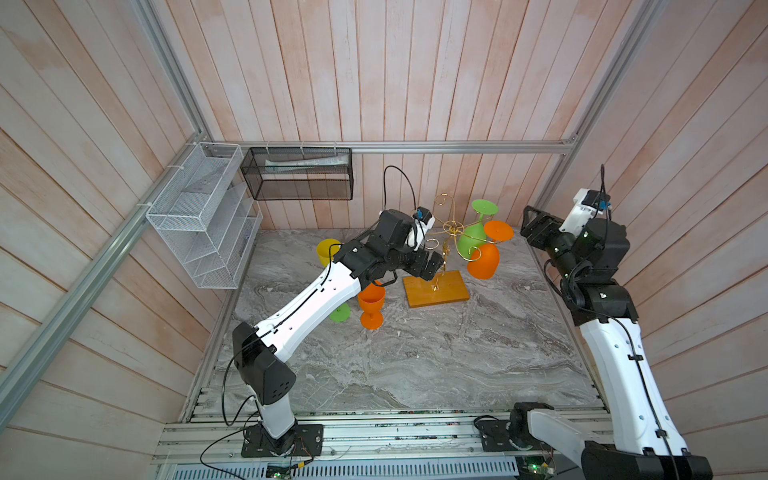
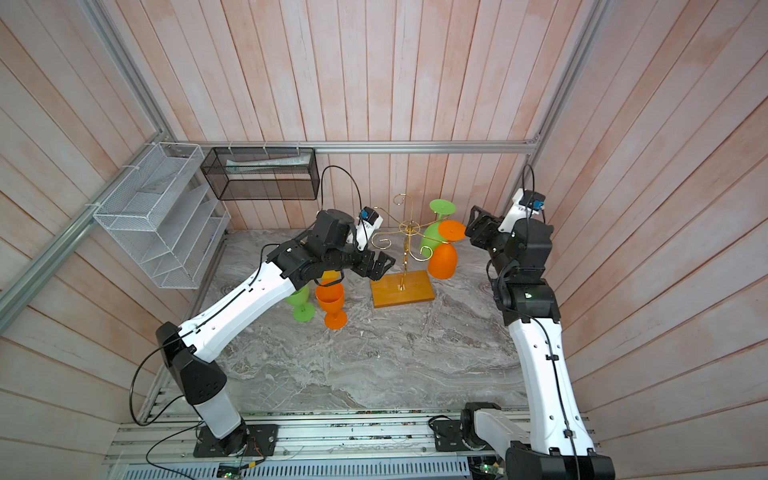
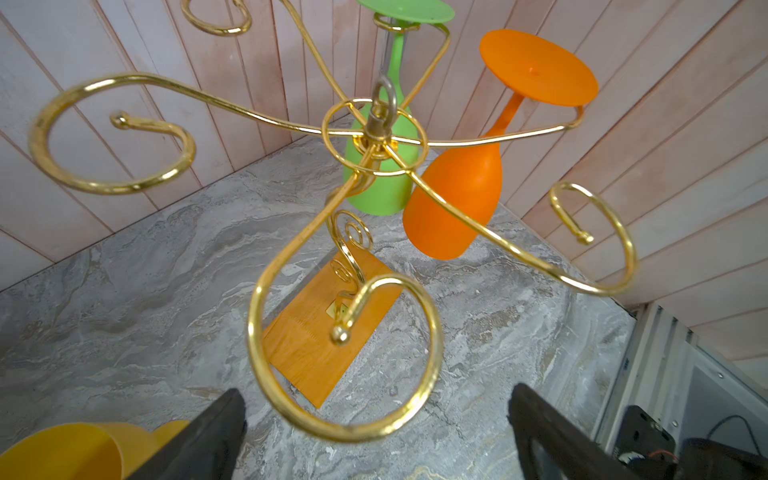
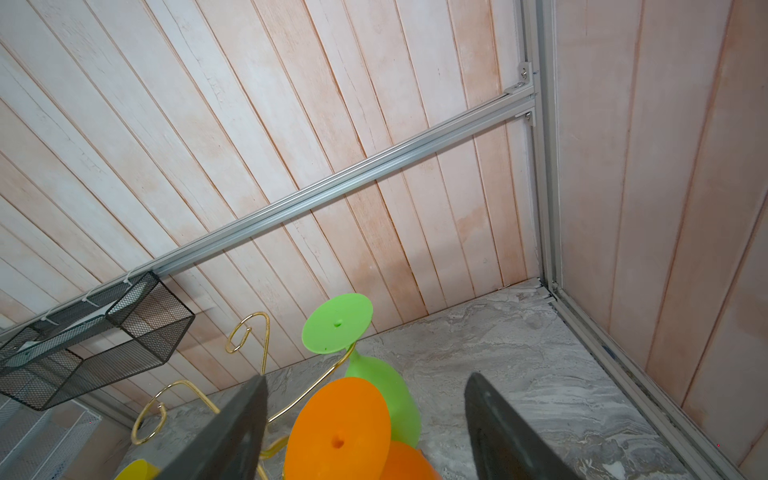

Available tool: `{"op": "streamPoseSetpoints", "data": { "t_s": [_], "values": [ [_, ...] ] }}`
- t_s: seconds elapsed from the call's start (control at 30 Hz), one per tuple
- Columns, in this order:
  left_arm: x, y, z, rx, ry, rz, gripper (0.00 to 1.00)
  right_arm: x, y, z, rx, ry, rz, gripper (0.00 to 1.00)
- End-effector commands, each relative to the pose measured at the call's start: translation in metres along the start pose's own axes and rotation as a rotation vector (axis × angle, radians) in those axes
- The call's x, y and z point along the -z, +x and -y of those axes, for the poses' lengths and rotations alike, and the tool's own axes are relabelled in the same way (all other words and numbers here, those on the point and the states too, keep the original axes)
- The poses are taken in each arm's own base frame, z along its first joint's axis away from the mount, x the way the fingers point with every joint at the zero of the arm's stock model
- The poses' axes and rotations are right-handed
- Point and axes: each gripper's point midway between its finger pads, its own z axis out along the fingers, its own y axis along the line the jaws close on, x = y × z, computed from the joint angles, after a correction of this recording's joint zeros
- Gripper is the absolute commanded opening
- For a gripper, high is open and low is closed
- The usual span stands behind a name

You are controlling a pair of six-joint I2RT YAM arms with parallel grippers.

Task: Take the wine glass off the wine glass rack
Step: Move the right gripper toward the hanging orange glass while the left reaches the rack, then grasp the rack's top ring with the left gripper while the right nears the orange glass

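Rack: wine glass rack (image 1: pixel 435 289) upright at back-centre of table. Gold wire arms over an orange-brown wood base. 6 curled arms, 4 empty.
On rack: 2 hang bowl-down, side by side on R side: green wine glass (image 1: pixel 473 237) and orange wine glass (image 1: pixel 483 259). Can't tell whether the bowls touch.
Off rack: 4 upright on table, L of base: standing orange glass (image 1: pixel 371 303), standing green glass (image 2: pixel 300 301) (partly under L arm), two standing yellow glasses (image 1: pixel 328 251).
L gripper: left gripper (image 2: pixel 379 268) jaws fully apart, empty. Near rack stem, no contact seen. An empty curl sits right in front of its wrist cam.
R gripper: right gripper (image 1: pixel 527 226) jaws wide apart, nothing held. Up at level of the glass feet, just beside the orange wine glass's foot disc, apart from it.
Progress: est. partway. 4 off, 2 left, no grasp yet on the next one. Likely target = orange wine glass (nearest R gripper), a guess only.
Left to do: close on stem/foot, slide out along wire arm, lift clear, set down.
Surface: table (image 1: pixel 415 365) grey marble-pattern, flat, few white specks.
Room: walls (image 1: pixel 415 83) pale pink-white planks on 3 sides. Alu rails (image 1: pixel 457 146). White mesh basket (image 1: pixel 199 216) on L wall. Black mesh basket (image 1: pixel 297 174) on back wall w/ pale item inside.
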Motion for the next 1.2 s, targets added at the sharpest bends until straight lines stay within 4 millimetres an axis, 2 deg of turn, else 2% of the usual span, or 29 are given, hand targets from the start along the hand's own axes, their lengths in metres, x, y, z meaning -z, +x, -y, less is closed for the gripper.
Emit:
{"op": "streamPoseSetpoints", "data": {
  "t_s": [0.0, 0.2, 0.37, 0.57, 0.73, 0.93, 1.17],
  "values": [
    [-0.002, -0.008, -0.026, 0.035, -0.078, -0.002, 1.00, 0.002, -0.002, -0.006, -0.023, -0.039, 0.015, 0.76],
    [-0.011, -0.022, -0.061, 0.101, -0.116, 0.020, 1.00, 0.004, 0.009, -0.003, -0.026, -0.038, -0.011, 0.75],
    [-0.016, -0.036, -0.078, 0.107, -0.144, 0.043, 1.00, 0.009, 0.013, -0.002, -0.026, -0.037, -0.024, 0.75],
    [-0.027, -0.046, -0.109, 0.124, -0.194, 0.059, 1.00, 0.015, 0.018, -0.005, -0.040, -0.060, -0.040, 0.74],
    [-0.040, -0.057, -0.140, 0.157, -0.193, 0.096, 1.00, 0.013, 0.035, -0.009, -0.068, -0.088, -0.088, 0.72],
    [-0.052, -0.075, -0.145, 0.170, -0.159, 0.161, 1.00, 0.013, 0.049, -0.020, -0.078, -0.116, -0.127, 0.71],
    [-0.062, -0.085, -0.146, 0.204, -0.138, 0.222, 1.00, 0.009, 0.069, -0.048, -0.138, -0.186, -0.189, 0.67]
  ]
}}
